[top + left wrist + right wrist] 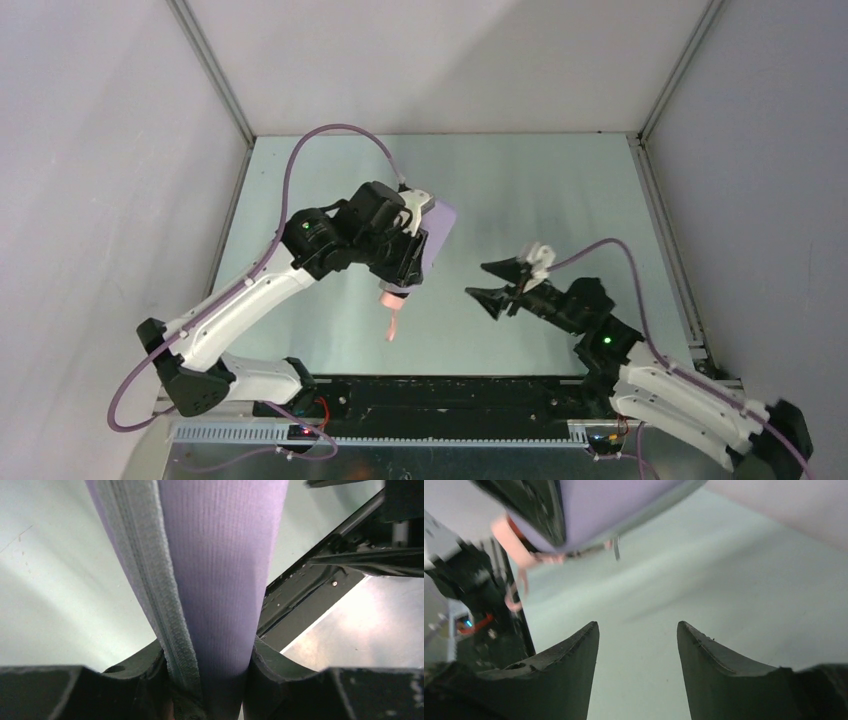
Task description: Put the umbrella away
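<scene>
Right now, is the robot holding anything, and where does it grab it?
The left fingers squeeze the lilac case across its zippered edge; the right fingers hold nothing.

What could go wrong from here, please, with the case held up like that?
1. Only the left pincer holds the case off the table. The umbrella pokes handle-first out of its lower end, so it might slide out.
2. The right pincer is open, empty and apart from the case. The zip pull is small and dangling, so a grab at it could miss.
</scene>
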Available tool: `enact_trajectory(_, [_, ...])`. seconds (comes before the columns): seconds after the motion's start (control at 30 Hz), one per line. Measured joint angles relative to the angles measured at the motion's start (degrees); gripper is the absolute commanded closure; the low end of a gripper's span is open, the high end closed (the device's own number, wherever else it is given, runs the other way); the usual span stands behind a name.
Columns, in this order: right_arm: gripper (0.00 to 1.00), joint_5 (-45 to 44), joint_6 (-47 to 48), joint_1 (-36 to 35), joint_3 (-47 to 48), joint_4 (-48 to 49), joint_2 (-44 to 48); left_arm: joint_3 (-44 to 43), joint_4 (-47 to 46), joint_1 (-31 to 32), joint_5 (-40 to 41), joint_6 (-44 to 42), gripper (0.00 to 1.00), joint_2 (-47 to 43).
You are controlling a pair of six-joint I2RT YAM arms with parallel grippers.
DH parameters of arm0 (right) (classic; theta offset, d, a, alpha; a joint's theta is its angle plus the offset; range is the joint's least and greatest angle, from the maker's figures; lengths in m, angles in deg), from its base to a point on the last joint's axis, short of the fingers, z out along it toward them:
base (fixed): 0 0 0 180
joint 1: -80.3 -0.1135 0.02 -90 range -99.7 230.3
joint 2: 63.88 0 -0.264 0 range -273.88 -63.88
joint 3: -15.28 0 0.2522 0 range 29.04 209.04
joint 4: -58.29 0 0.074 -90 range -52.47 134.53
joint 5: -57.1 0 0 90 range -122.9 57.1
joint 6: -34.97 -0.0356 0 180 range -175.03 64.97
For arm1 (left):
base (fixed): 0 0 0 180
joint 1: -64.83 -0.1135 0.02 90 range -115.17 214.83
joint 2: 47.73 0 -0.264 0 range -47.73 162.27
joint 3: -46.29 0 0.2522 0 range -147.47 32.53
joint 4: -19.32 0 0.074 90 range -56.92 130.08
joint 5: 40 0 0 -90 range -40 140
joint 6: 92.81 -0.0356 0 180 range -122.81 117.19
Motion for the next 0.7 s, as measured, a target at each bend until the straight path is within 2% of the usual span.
enact_trajectory(0.13, [0.46,-7.4,9.4,-7.5,-1.7,4.4,-9.1,-2.0,4.8,0.5,1.9,-0.4,0.82,0.5])
enact_trajectory(0.37, [0.47,-13.9,18.8,-13.5,-0.5,18.2,-22.1,-2.9,7.7,0.6,2.1,-1.4,0.81,0.5])
enact_trajectory(0.5, [0.46,-15.6,22.1,-16.3,1.5,22.3,-27.1,-2.9,8.0,0.6,2.0,-1.8,0.8,0.5])
enact_trajectory(0.7, [0.54,-17.2,25.1,-18.6,4.3,26.6,-31.1,-2.9,8.1,0.6,1.5,-2.3,0.8,0.5])
